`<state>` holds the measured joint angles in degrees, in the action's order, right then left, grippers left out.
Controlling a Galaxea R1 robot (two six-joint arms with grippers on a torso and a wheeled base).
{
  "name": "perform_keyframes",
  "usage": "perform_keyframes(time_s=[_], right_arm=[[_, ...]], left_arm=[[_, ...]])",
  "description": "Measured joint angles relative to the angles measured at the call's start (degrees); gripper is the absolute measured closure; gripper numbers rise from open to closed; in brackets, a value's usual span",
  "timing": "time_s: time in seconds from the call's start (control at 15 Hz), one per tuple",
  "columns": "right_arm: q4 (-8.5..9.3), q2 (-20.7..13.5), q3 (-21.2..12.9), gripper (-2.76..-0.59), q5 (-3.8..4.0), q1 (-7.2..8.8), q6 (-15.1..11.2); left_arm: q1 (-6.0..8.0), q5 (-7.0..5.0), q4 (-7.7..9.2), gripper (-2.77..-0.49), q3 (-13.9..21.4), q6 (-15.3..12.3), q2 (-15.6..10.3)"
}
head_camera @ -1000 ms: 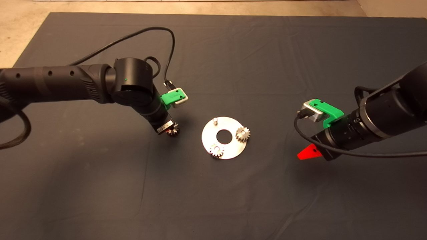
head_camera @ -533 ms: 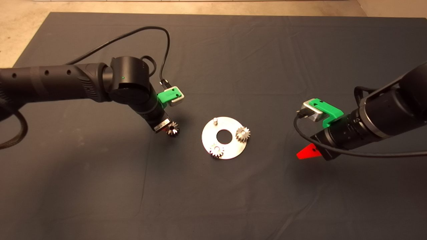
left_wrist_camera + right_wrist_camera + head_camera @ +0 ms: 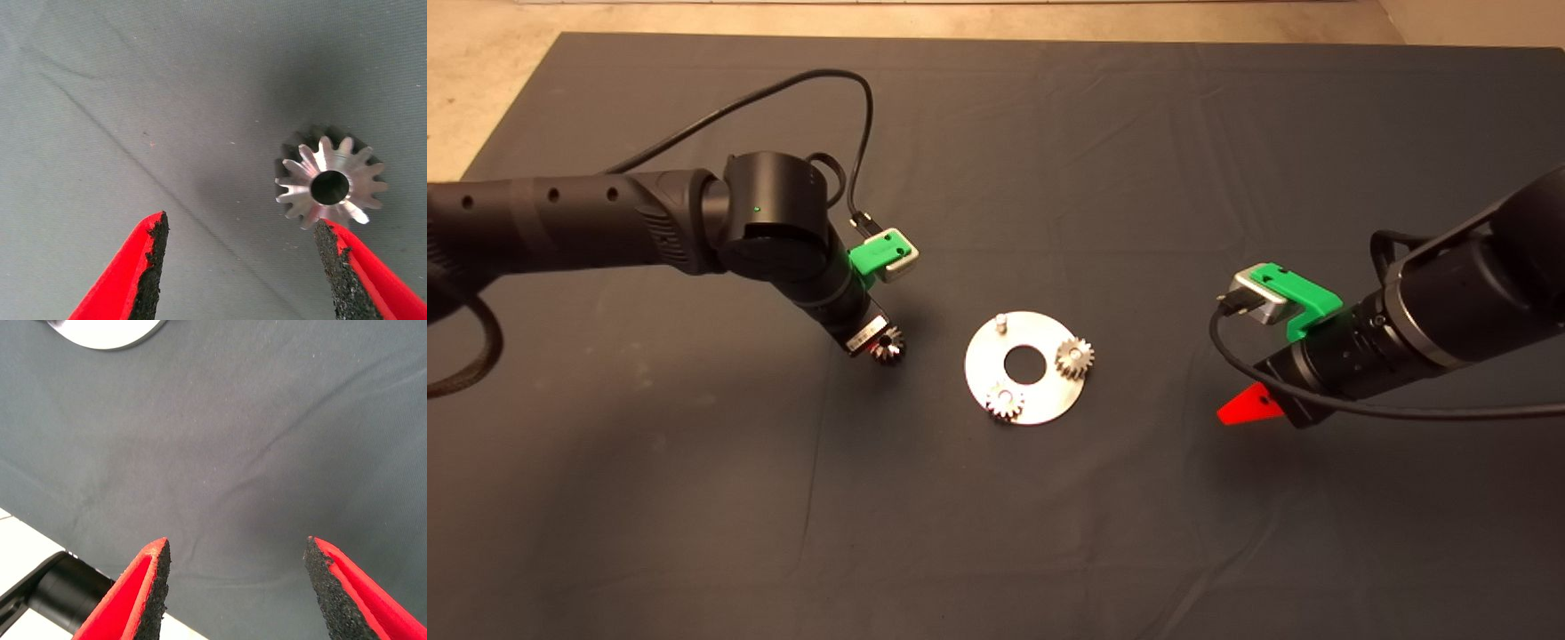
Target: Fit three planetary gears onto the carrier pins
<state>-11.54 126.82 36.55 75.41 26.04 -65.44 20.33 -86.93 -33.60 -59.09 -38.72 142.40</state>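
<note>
A flat round silver disc (image 3: 1024,367) with a large centre hole lies on the dark mat (image 3: 1103,178) covering the desk. Two small shiny silver spur gears already sit on pins near its rim: one gear (image 3: 1075,357) on the side toward the right arm, another gear (image 3: 1004,402) on the disc's near edge. The third short silver pin (image 3: 1001,322) stands bare on the disc's far side.

The third toothed gear (image 3: 888,347) (image 3: 330,187) lies flat on the mat, well apart from the disc on the side toward the left arm. The left claw (image 3: 240,267) hangs just over it with its red fingers part open and holding nothing; the gear lies close by the tip of one black pad (image 3: 333,263), off centre in the gap.

The right claw (image 3: 233,587) hovers on the disc's opposite side, well apart from it, fingers part open and empty, only a sliver of the disc's edge (image 3: 107,333) showing in its wrist view.
</note>
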Motion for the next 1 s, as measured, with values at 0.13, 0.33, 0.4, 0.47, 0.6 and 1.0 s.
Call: perform_keyframes(time_s=[0.13, 0.33, 0.4, 0.47, 0.6, 1.0], right_arm=[[0.0, 0.05, 0.0, -1.47, -0.02, 0.0, 0.0], [0.0, 1.0, 0.0, -1.47, -0.06, 0.0, 0.0], [0.0, 1.0, 0.0, -1.47, -0.03, 0.0, 0.0], [0.0, 0.99, 0.0, -1.47, -0.01, 0.0, 0.0], [0.0, 0.97, 0.0, -1.47, 0.0, 0.0, 0.0], [0.0, 0.96, 0.02, -1.47, 0.0, -0.01, 0.0]], left_arm=[[-0.02, -0.02, 1.25, -1.5, 0.07, -0.5, 0.02], [0.0, -0.03, 1.33, -1.5, 0.99, -1.07, 0.35], [0.0, 0.05, 1.51, -1.5, 1.34, -1.57, 0.46], [0.0, 0.05, 1.51, -1.5, 1.49, -1.71, 0.4], [0.01, 0.43, 1.51, -1.5, 1.49, -2.65, 0.16], [0.0, 5.51, 2.3, -1.5, 1.57, -4.58, 0.13]])
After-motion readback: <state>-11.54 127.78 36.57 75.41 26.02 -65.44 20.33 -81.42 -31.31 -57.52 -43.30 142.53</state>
